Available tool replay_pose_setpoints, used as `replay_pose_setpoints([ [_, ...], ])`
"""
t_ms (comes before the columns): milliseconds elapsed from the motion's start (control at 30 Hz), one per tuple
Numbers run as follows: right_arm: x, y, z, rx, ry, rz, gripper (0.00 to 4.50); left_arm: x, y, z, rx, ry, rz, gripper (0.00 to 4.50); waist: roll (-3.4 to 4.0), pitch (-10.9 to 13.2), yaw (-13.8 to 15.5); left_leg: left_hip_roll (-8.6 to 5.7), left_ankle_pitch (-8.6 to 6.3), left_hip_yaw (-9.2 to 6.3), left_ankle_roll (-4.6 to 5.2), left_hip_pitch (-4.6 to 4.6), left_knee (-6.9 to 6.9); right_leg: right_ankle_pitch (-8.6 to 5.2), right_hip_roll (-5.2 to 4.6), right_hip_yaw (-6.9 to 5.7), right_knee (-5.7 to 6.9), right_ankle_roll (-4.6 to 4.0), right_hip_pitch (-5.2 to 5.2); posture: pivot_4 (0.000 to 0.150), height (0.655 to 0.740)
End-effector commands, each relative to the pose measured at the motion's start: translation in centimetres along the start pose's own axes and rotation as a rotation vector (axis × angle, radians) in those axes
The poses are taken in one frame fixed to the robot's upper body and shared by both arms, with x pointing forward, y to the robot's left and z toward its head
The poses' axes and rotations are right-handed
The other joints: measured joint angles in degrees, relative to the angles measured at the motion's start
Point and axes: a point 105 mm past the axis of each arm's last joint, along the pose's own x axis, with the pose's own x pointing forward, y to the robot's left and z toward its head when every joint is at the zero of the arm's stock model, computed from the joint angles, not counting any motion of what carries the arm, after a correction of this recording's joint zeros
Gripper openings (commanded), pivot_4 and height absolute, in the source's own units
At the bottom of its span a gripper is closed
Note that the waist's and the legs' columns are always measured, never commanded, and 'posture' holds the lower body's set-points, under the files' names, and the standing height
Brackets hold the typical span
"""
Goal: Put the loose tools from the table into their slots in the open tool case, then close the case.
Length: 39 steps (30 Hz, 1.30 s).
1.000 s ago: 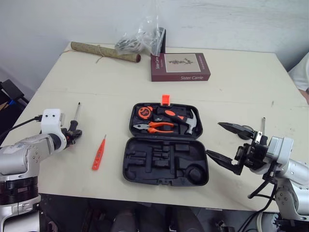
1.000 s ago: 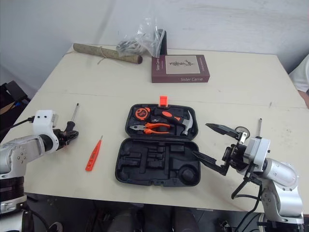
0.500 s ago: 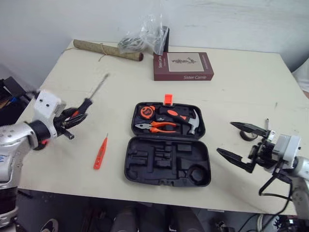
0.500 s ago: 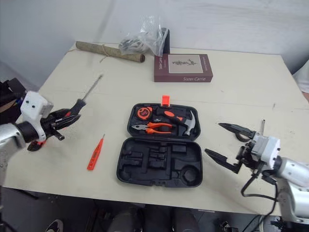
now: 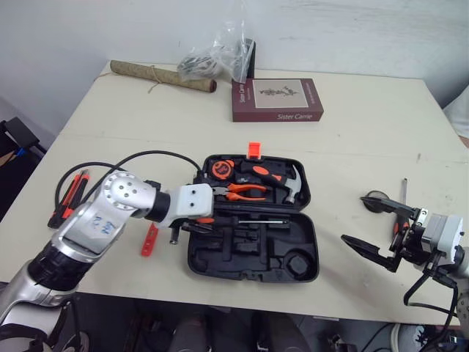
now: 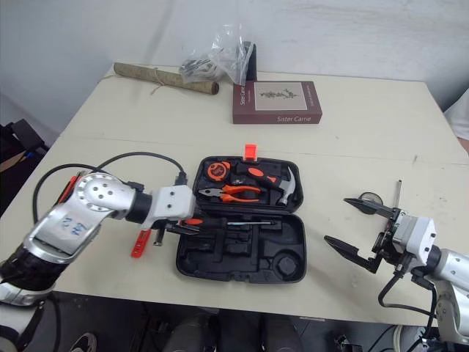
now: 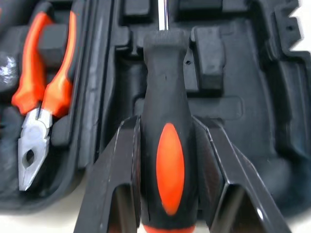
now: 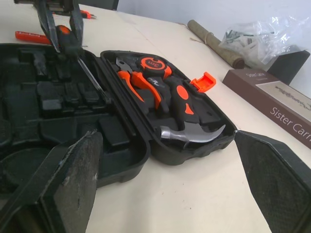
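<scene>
Screwdriver [image 7: 169, 179] with black-orange handle was clamped in the left tool [image 7: 167, 127]. Handle was over the near-left edge of the open tool case [image 5: 253, 258], with the shaft stretched across the near half's moulded slots, pointing to the robot's right. Pliers [image 5: 238, 193], hammer [image 5: 289, 187] and tape measure [image 5: 220, 169] sat in the far half. Orange tester screwdriver [image 5: 149, 240] lay on the surface [image 5: 366, 139] just left of the case, partly under the left arm. Right tool [image 5: 355, 218] hung wide open, right of the case and apart from it. Book [image 5: 277, 100] lay at the far side.
</scene>
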Motion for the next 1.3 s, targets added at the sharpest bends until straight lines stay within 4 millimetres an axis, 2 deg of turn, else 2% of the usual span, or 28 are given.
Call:
replay_pose_setpoints([
  [33, 0.1, 0.1, 0.9, -0.033, -0.020, -0.007, 4.50, 0.1, 1.0, 0.2, 0.078, 0.053, 0.025, 0.82, 0.00, 0.00, 0.04, 0.00, 0.00, 0.00, 0.00, 0.00, 0.01, 0.00, 0.00, 0.00, 0.00, 0.00, 0.00, 0.150, 0.7400],
  [400, 0.2, 0.8, 1.3, -0.019, -0.017, -0.004, 4.50, 1.8, 1.9, 0.5, 0.135, 0.093, -0.011, 0.82, 0.01, 0.00, 0.67, -0.01, -0.04, -0.06, 0.06, -0.08, 0.18, 0.00, -0.02, -0.04, 0.01, 0.01, 0.02, 0.150, 0.7400],
  [933, -0.3, 1.6, 0.1, 0.007, -0.017, -0.012, 4.50, 3.2, 2.5, 0.0, 0.129, 0.146, 0.044, 0.82, 0.02, 0.00, 0.79, -0.03, -0.05, -0.08, 0.09, -0.06, 0.31, 0.02, -0.06, -0.05, 0.09, 0.04, 0.09, 0.150, 0.7400],
  [1000, -0.3, 1.6, 0.1, 0.009, -0.018, -0.012, 4.50, 3.1, 2.4, 0.1, 0.138, 0.143, 0.039, 1.84, 0.02, 0.00, 0.76, -0.03, -0.05, -0.09, 0.10, -0.06, 0.33, 0.03, -0.06, -0.05, 0.10, 0.05, 0.10, 0.150, 0.7400],
  [1067, -0.4, 1.7, 0.1, 0.011, -0.019, -0.012, 4.50, 3.0, 2.4, 0.7, 0.152, 0.113, 0.039, 2.52, 0.02, 0.00, 0.76, -0.02, -0.05, -0.09, 0.10, -0.05, 0.33, 0.03, -0.06, -0.05, 0.12, 0.05, 0.11, 0.150, 0.7400],
  [1167, -0.4, 1.8, 0.2, 0.012, -0.019, -0.010, 4.50, 2.4, 2.6, 2.2, 0.190, 0.052, 0.062, 3.93, 0.02, 0.00, 0.78, -0.02, -0.06, -0.10, 0.10, -0.07, 0.33, 0.03, -0.06, -0.05, 0.11, 0.05, 0.10, 0.150, 0.7400],
  [1300, -0.4, 1.9, 0.6, 0.017, -0.019, -0.006, 4.50, 1.3, 2.7, 2.9, 0.206, 0.011, 0.093, 3.93, 0.03, 0.00, 0.72, -0.02, -0.06, -0.10, 0.11, -0.07, 0.33, 0.03, -0.07, -0.06, 0.11, 0.05, 0.10, 0.150, 0.7400],
])
